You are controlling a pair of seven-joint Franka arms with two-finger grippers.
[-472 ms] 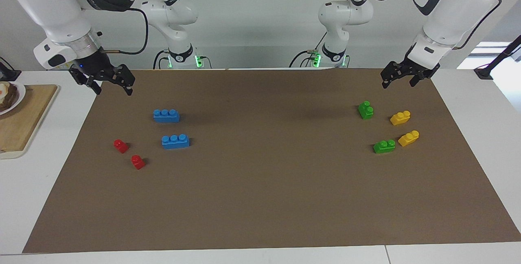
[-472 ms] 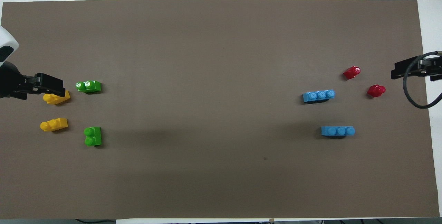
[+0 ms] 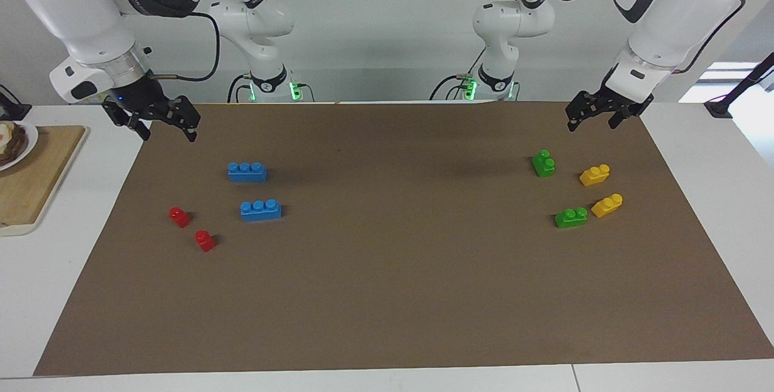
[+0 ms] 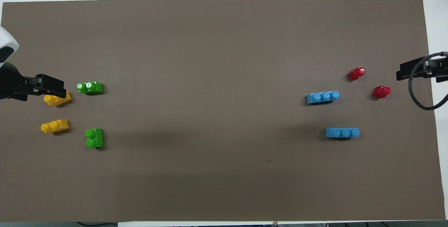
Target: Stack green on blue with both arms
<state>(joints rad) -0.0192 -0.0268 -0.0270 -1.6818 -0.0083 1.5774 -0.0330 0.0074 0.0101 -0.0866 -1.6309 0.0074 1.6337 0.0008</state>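
Two green bricks lie on the brown mat toward the left arm's end: one (image 3: pixel 543 163) (image 4: pixel 94 138) nearer to the robots, one (image 3: pixel 571 217) (image 4: pixel 90 87) farther. Two blue bricks lie toward the right arm's end: one (image 3: pixel 247 172) (image 4: pixel 342 132) nearer, one (image 3: pixel 260 210) (image 4: pixel 323 97) farther. All are apart and unstacked. My left gripper (image 3: pixel 592 120) (image 4: pixel 49 86) is open and empty, raised over the mat by the yellow bricks. My right gripper (image 3: pixel 169 132) (image 4: pixel 411 71) is open and empty, raised over the mat's edge by the red bricks.
Two yellow bricks (image 3: pixel 594 175) (image 3: pixel 607 205) lie beside the green ones. Two red bricks (image 3: pixel 179 216) (image 3: pixel 205 240) lie beside the blue ones. A wooden board (image 3: pixel 36 180) with a plate (image 3: pixel 27 144) sits off the mat at the right arm's end.
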